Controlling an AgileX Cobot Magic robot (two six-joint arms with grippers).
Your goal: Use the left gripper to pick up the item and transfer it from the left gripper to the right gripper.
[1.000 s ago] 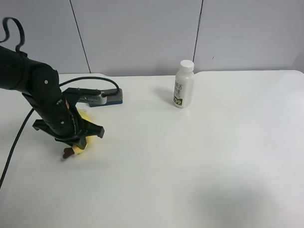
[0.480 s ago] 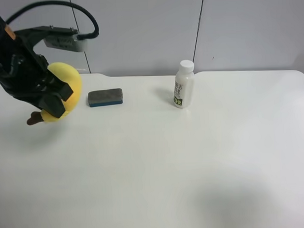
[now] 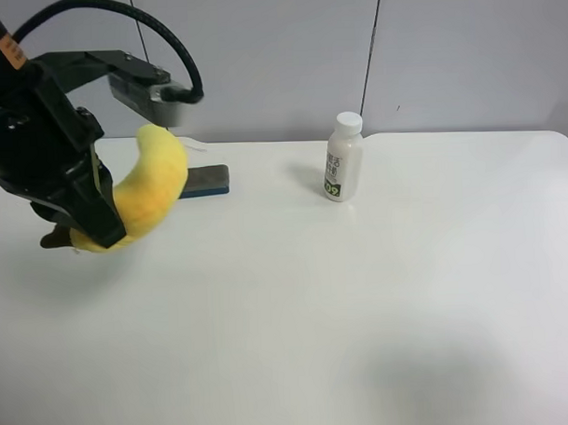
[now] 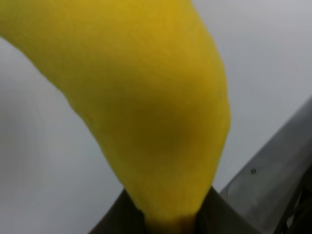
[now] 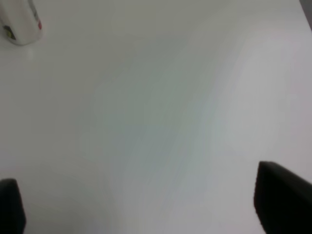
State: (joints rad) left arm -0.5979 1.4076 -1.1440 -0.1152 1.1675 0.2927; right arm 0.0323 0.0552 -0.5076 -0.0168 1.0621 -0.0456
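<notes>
Yellow banana [image 3: 145,191] held aloft over table [image 3: 361,294] by left gripper [image 3: 86,212], jaws clenched on it, right gripper [image 5: 146,207] jaws apparently parted (blurred view).

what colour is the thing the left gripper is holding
Yellow. The plush banana shows best in the left wrist view.
</notes>
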